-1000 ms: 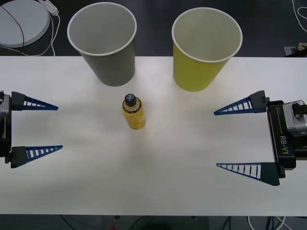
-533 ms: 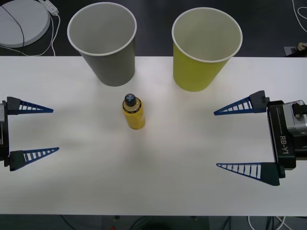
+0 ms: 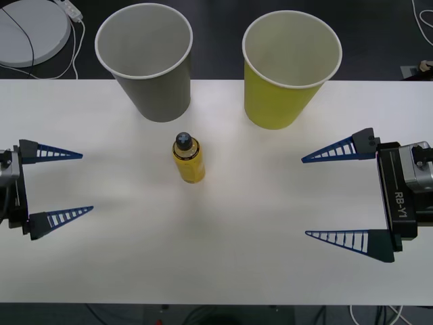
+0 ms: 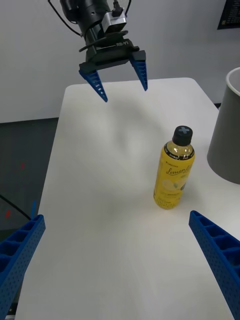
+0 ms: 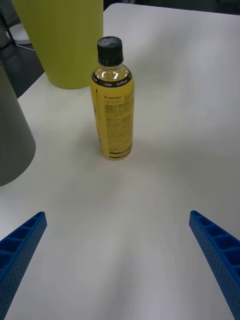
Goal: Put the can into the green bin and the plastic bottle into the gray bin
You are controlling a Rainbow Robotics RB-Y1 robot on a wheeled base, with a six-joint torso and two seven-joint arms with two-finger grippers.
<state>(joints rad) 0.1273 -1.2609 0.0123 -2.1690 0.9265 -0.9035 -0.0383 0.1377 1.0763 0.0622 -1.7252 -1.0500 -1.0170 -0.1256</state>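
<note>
The plastic bottle [image 3: 189, 158] stands upright at 6 o'clock of the gray bin [image 3: 145, 59], not yet binned. The left gripper [image 3: 59, 185] at 9 and the right gripper [image 3: 336, 195] at 3 both gape wide, holding nothing; no can is visible near the green bin [image 3: 289, 66]

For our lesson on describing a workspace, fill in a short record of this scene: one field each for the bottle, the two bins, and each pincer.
bottle: yellow bottle with a dark cap, upright on the white table, in neither bin
gray bin: gray bin at the table's far edge, just beyond the bottle
green bin: green bin beside the gray one, toward the robot's right
left pincer: left pincer open, to the bottle's left
right pincer: right pincer open, to the bottle's right
</note>
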